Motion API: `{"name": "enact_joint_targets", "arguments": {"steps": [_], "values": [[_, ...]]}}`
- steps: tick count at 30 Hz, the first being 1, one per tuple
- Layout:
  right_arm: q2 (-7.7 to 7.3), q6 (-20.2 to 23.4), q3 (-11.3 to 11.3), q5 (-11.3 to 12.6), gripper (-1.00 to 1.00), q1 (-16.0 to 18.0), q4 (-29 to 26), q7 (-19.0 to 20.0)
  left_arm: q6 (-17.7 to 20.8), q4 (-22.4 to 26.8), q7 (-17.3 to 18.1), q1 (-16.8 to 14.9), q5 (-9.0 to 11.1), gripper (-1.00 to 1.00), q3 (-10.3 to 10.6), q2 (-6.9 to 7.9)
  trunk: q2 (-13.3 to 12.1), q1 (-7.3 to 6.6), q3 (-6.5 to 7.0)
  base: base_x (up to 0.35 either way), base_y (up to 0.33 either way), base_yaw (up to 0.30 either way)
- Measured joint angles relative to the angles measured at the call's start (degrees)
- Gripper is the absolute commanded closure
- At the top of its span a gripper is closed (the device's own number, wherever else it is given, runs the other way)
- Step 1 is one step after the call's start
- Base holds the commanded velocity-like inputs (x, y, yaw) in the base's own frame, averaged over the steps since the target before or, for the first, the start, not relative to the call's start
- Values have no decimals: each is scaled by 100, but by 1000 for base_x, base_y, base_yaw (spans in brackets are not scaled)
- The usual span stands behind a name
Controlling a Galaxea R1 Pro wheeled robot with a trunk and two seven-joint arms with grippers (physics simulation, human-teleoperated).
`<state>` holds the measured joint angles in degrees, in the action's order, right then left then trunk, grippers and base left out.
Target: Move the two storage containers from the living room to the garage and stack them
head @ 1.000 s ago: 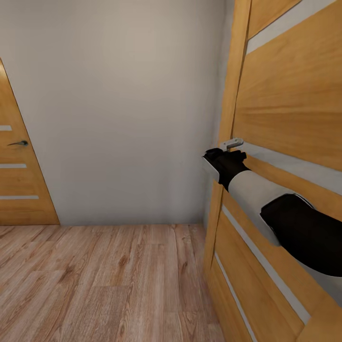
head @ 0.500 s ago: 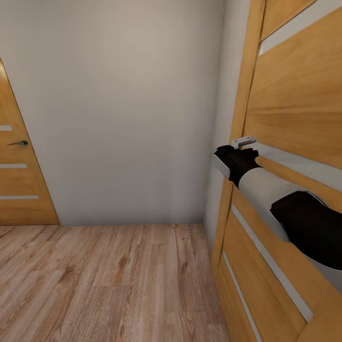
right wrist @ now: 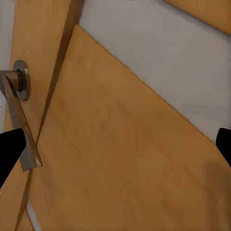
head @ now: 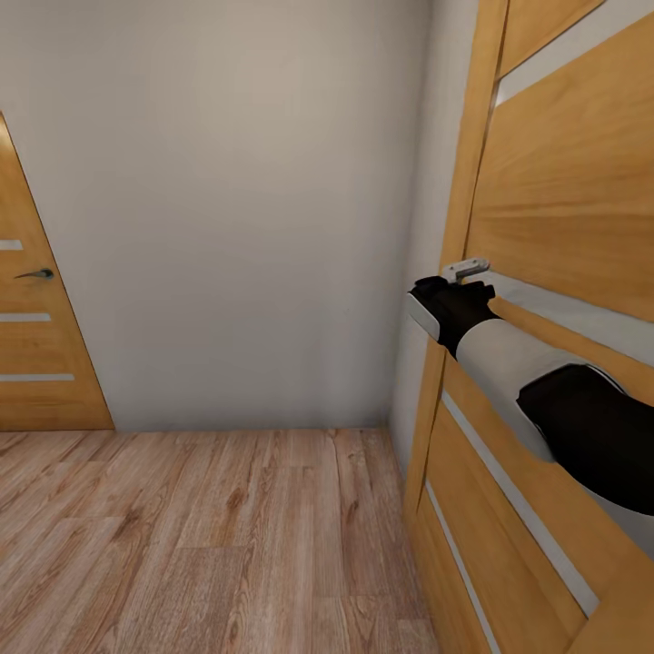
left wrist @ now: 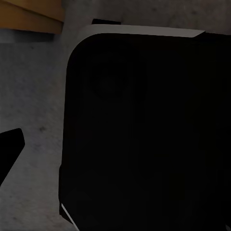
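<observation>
Living room flooring, the light wood-plank floor (head: 209, 536), fills the lower part of the head view, running up to a plain beige wall (head: 236, 200); the storage containers' whereabouts cannot be told from these pictures. Against the picture of a second ago, the whole right-hand wooden door (head: 563, 227) with its pale horizontal strips sits a little further right, with the right arm shifted along with it; against the picture of half a second ago nothing has changed, arm and door both lying in the same places. The right tool (head: 445, 304) is at the end of the black-and-white forearm, in front of the lever handle near the door's edge; from the head view I cannot tell whether it touches the handle. In the right wrist view the two black fingertips (right wrist: 10, 144) stand spread wide at opposite edges of the picture with nothing between them but the door panel (right wrist: 125, 159); the lever handle (right wrist: 21, 130) hangs down from its round rose, its end just beside one fingertip, not pinched. A second wooden door (head: 36, 327) with a dark handle stands at the far left. The left wrist view is mostly a dark rounded black body (left wrist: 144, 130) over a grey speckled surface (left wrist: 29, 96), with one black fingertip (left wrist: 9, 144) at the edge; whether the left tool is spread or pressed together cannot be told.
</observation>
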<state>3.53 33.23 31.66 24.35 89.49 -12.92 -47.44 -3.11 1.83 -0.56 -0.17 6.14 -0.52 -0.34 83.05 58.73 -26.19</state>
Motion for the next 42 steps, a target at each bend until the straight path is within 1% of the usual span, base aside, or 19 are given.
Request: {"name": "enact_joint_targets", "arguments": {"steps": [1,2,3,4,9,14,16,19,23,25,26,28,29,30,33,35,37,40,42], "values": [[1,-13,7,15,-100,0,-3,-17,0,0,0,0,0,-100,0,0,0,0,0,0,0,0],[215,67,52,-110,-100,1,-3,-124,0,0,0,1,0,-100,0,0,0,0,1,0,0,0],[368,72,51,-114,-100,1,-3,-171,0,1,0,1,0,-100,-1,0,0,0,1,0,0,0],[629,73,47,-105,-100,1,-7,-344,0,0,0,1,0,-100,-1,0,0,0,1,0,0,0],[647,246,61,35,-100,-12,-470,-678,1,2,0,1,-12,-100,4,-5,0,0,1,0,0,0],[647,659,64,765,-100,-80,-1212,-695,1,2,0,1,-8,-100,3,-2,0,0,1,0,0,0],[647,752,76,923,-100,-104,-1486,-661,1,2,0,1,0,-100,-3,-1,0,0,1,0,0,0],[647,1182,105,1085,-100,-890,-2701,-298,1,2,0,1,8,-100,-8,0,-1,0,0,0,0,0],[647,1400,124,1091,-100,-1609,-3345,-37,1,2,0,1,2,-100,-3,0,0,0,0,0,0,0],[647,1446,162,1103,-100,-2127,-3708,291,1,2,0,1,1,-100,-5,0,-1,0,-1,0,0,0],[647,1454,205,1085,-100,-2237,-3781,366,1,2,0,1,1,-100,-6,0,0,0,0,0,0,0],[647,1430,572,1095,-100,-2632,-4105,608,1,2,0,1,0,-100,-6,0,0,0,0,0,0,0],[647,1403,951,1112,-100,-2932,-4433,702,1,1,0,1,0,-100,-6,-2,0,0,-1,0,0,0],[647,1409,1113,1084,-100,-3053,-4573,725,1,2,0,1,0,-100,-7,-1,0,0,0,0,0,0],[647,1342,1960,1099,-100,-3699,-5497,751,0,1,0,1,0,-100,-9,0,0,0,0,0,0,0],[647,1331,2175,1091,-100,-3899,-5735,735,1,2,0,1,0,-100,-9,0,0,0,0,0,0,0],[647,1281,2345,1140,-100,-4341,-5893,726,1,2,0,1,0,-100,-10,0,0,0,0,0,0,0],[647,1264,2371,1437,-100,-4702,-5903,725,1,2,0,1,0,-100,-10,0,0,0,0,0,0,0],[647,1205,2380,1805,-100,-4960,-5902,743,1,2,0,1,0,-100,-11,0,0,0,0,0,0,0]]}}
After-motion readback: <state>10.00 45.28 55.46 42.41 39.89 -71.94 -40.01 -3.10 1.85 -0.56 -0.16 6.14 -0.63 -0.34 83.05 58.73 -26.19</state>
